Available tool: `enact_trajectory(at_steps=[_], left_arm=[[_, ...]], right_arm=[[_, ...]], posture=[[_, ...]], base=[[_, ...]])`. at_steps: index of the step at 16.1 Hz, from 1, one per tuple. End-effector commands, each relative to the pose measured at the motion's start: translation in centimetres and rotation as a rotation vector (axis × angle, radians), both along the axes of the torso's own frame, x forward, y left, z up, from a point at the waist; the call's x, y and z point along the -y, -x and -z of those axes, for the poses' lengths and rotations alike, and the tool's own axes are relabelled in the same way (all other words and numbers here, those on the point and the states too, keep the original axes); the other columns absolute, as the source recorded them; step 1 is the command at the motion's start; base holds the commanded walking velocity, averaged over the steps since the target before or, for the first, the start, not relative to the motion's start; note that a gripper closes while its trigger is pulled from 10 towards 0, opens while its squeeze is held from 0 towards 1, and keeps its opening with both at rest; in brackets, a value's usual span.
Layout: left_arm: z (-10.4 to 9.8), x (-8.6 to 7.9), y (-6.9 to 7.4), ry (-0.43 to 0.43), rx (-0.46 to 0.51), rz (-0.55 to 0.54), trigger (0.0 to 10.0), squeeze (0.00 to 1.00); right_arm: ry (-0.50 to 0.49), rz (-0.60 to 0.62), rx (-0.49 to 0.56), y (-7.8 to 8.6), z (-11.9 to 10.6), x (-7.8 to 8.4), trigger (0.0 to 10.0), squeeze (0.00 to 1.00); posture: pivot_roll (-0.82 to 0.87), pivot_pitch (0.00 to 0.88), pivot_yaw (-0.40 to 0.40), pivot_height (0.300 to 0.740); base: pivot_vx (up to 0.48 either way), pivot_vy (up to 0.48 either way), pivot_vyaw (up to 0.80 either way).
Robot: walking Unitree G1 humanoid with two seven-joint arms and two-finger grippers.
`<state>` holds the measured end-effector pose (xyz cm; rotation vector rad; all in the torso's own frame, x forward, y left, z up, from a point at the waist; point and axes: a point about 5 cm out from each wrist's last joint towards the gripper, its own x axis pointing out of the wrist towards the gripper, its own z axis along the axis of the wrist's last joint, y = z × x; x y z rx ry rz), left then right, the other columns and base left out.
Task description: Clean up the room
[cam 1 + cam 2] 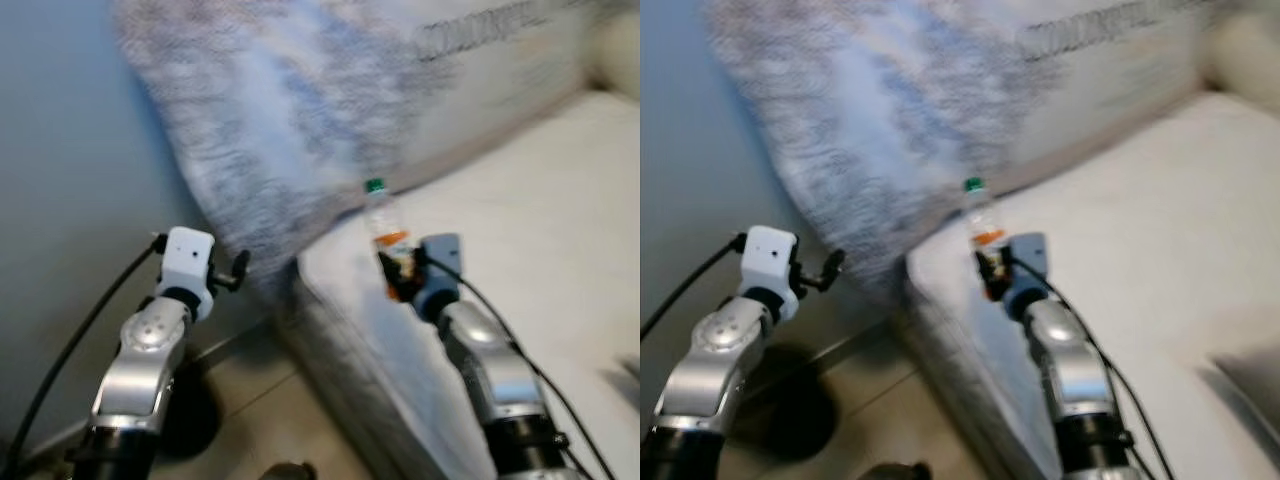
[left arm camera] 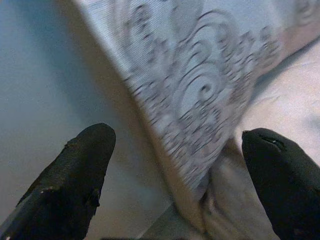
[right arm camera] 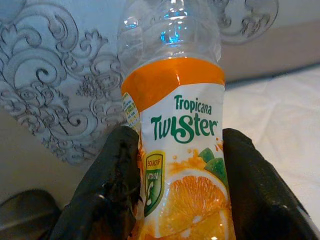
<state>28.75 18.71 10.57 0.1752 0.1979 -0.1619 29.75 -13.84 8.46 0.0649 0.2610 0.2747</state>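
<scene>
Head view, left to right: left hand raised beside a blue-grey wall, fingers spread wide, holding nothing. Patterned mattress or panel standing at centre. Right hand clamped on an upright, green-capped orange juice bottle over the corner of a white bed.

"Tropicana Twister" on the bottle label; side badge perhaps "source vitamin".

A home bedroom, probably: a white mattress is lying against a pale blue wall, a patterned mattress or panel standing along its back edge.
</scene>
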Motion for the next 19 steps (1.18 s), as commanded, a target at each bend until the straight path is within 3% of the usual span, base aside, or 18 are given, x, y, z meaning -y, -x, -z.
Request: enact_trajectory(at_steps=[1, 4, 6, 8, 10, 15, 19], left_arm=[[-0.3, -0.3, -0.1, 0.018, 0.003, -0.012, 10.0, 0.00], [-0.7, -0.1, -0.2, 0.027, 0.020, 0.018, 10.0, 0.00], [-0.6, 0.1, -0.1, 0.037, 0.026, -0.021, 10.0, 0.00], [0.1, 0.5, 0.5, -0.001, -0.003, 0.023, 10.0, 0.00], [-0.2, 0.1, 0.6, 0.090, 0.002, -0.002, 10.0, 0.00], [-0.4, 0.4, 0.8, 0.030, 0.027, 0.018, 10.0, 0.00], [0.0, 0.5, 1.0, 0.055, 0.024, 0.010, 10.0, 0.00]], right_arm=[[-0.014, 0.018, -0.007, 0.0, -0.1, 0.2, 10.0, 0.00], [-0.009, -0.027, -0.029, 0.5, 0.0, -0.8, 10.0, 0.00], [-0.012, -0.027, -0.013, 1.1, -0.1, -0.2, 10.0, 0.00], [0.039, 0.028, -0.032, 0.7, 0.7, 0.6, 10.0, 0.00], [-0.026, 0.031, -0.023, 0.3, -0.3, 0.0, 10.0, 0.00], [0.007, 0.031, -0.063, 0.6, 0.7, 0.0, 10.0, 0.00], [0.031, 0.087, -0.057, 0.4, 0.7, 0.3, 10.0, 0.00]], posture=[[0.09, 0.000, 0.057, 0.740], [0.08, 0.000, 0.049, 0.740], [0.09, 0.000, 0.063, 0.740], [0.08, 0.000, 0.067, 0.740], [0.09, 0.000, 0.060, 0.740], [0.10, 0.000, 0.050, 0.740], [0.08, 0.000, 0.084, 0.740]], base=[[0.000, 0.000, 0.80], [0.000, 0.000, 0.80], [0.000, 0.000, 0.80], [0.000, 0.000, 0.80], [0.000, 0.000, 0.80], [0.000, 0.000, 0.80], [0.066, 0.000, 0.00]])
